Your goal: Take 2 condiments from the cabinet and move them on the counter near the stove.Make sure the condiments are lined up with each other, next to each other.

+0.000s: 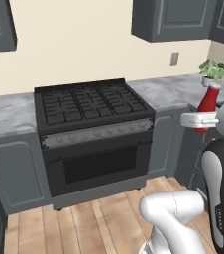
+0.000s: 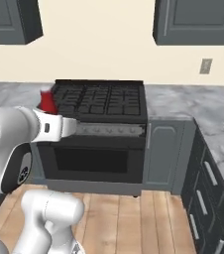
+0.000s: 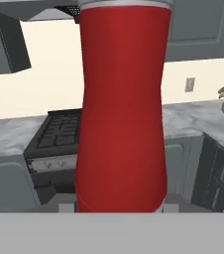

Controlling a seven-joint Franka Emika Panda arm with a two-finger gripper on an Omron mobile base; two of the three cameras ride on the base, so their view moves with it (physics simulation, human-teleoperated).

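The gripper is clamped around the red squeeze bottle, holding it upright in the air at about three o'clock from the stove, out in front of the marble counter.

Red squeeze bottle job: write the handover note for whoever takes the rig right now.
Gripper: jaws shut on the red squeeze bottle, carried upright in the air, in front of the stove.
Done: first condiment is out of the cabinet.
Left: set the bottle on the counter beside the stove, then fetch the second condiment and stand it next to the bottle, lined up.
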